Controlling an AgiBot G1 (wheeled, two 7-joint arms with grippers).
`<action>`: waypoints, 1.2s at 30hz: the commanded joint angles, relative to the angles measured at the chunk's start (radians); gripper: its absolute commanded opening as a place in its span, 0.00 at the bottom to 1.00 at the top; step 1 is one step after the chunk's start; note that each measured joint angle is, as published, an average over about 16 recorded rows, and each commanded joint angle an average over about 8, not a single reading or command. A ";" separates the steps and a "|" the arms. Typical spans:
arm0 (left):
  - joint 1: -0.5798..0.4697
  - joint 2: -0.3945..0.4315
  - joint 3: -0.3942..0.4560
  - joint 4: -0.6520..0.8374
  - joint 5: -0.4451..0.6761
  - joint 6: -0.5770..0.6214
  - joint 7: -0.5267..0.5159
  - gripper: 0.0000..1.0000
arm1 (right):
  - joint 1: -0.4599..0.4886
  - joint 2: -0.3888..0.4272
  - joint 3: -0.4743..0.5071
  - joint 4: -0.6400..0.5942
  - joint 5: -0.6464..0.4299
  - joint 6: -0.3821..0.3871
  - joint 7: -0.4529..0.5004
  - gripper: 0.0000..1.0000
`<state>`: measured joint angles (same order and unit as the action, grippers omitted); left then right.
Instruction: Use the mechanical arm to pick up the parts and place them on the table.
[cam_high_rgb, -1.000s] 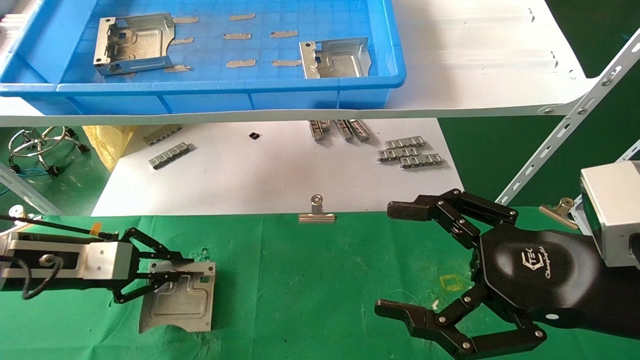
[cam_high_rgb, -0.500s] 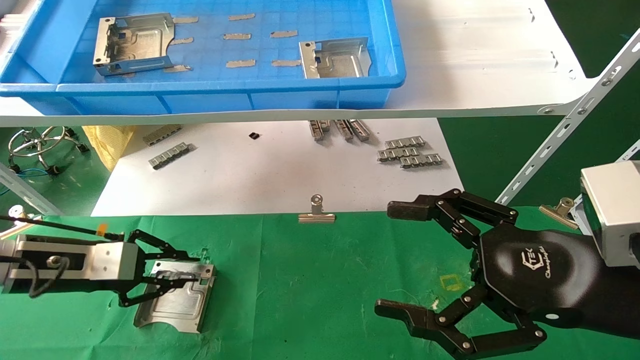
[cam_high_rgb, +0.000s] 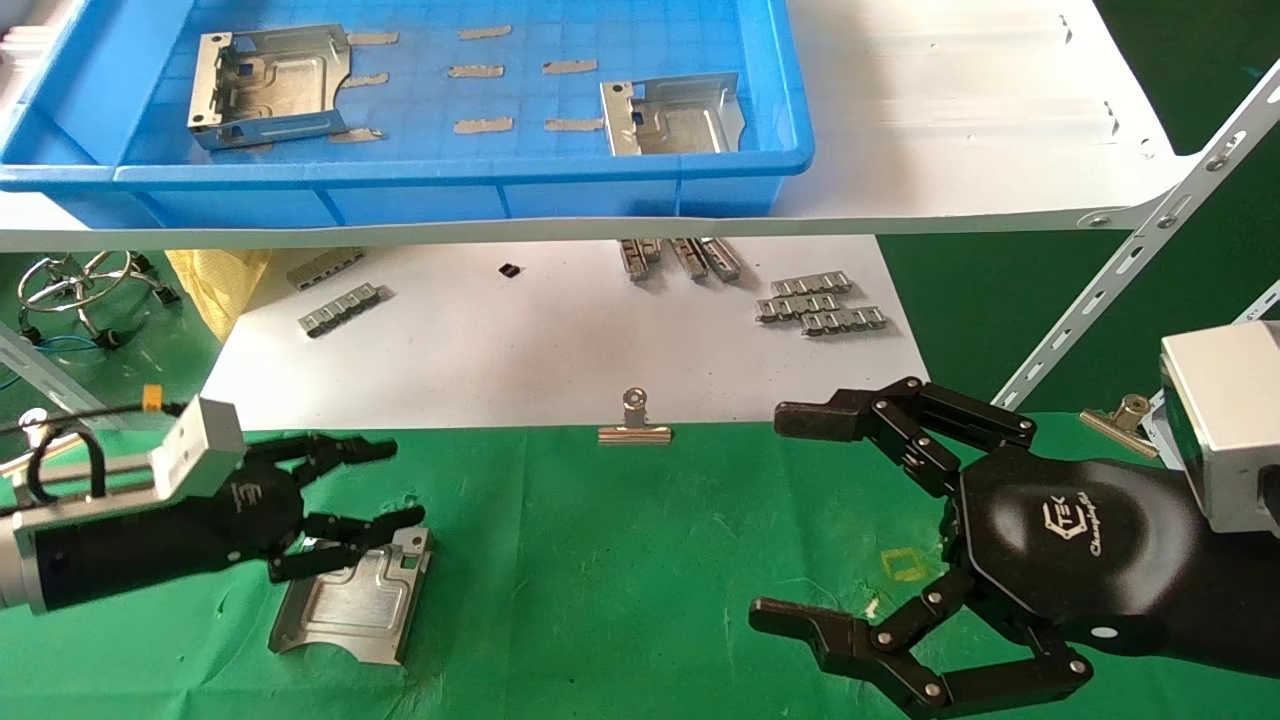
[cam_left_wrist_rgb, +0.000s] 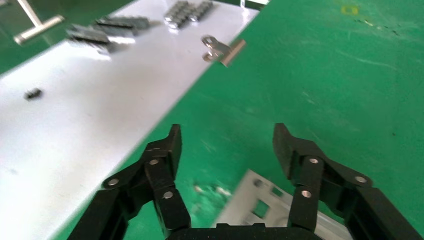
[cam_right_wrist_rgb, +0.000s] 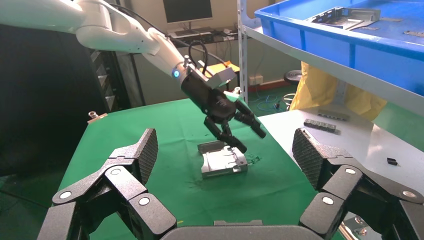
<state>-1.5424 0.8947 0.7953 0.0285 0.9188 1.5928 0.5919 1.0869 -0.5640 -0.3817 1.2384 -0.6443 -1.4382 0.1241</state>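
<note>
One silver-grey bracket (cam_high_rgb: 350, 603) lies flat on the green-cloth table (cam_high_rgb: 640, 560) at the front left. My left gripper (cam_high_rgb: 400, 483) hovers just above its far edge, open and empty, apart from it. In the left wrist view the gripper (cam_left_wrist_rgb: 227, 132) is spread wide with the bracket (cam_left_wrist_rgb: 260, 205) below it. Two more brackets (cam_high_rgb: 270, 88) (cam_high_rgb: 670, 115) sit in the blue tray (cam_high_rgb: 400, 180) on the shelf. My right gripper (cam_high_rgb: 780, 517) rests open and empty at the front right. The right wrist view shows the placed bracket (cam_right_wrist_rgb: 222, 161) under the left gripper (cam_right_wrist_rgb: 252, 141).
The tray stands on a white shelf board (cam_high_rgb: 950, 130) held by a slanted metal brace (cam_high_rgb: 1130, 270). Below it a white board carries grey connector strips (cam_high_rgb: 820, 305). Binder clips (cam_high_rgb: 633, 425) (cam_high_rgb: 1115, 418) sit at the cloth's far edge. A yellow square mark (cam_high_rgb: 905, 565) lies beside the right gripper.
My left gripper lowered the bracket onto the cloth, let go, opened and lifted up and back. The bracket now lies flat. The right arm has not moved.
</note>
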 joint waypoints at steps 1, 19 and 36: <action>0.026 0.001 -0.020 0.011 -0.029 -0.001 -0.029 1.00 | 0.000 0.000 0.000 0.000 0.000 0.000 0.000 1.00; 0.093 -0.051 -0.101 -0.235 -0.045 -0.019 -0.150 1.00 | 0.000 0.000 0.000 0.000 0.000 0.000 0.000 1.00; 0.223 -0.132 -0.245 -0.609 -0.095 -0.046 -0.368 1.00 | 0.000 0.000 0.000 0.000 0.000 0.000 0.000 1.00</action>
<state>-1.3191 0.7628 0.5507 -0.5806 0.8238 1.5470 0.2237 1.0869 -0.5639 -0.3817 1.2383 -0.6442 -1.4383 0.1240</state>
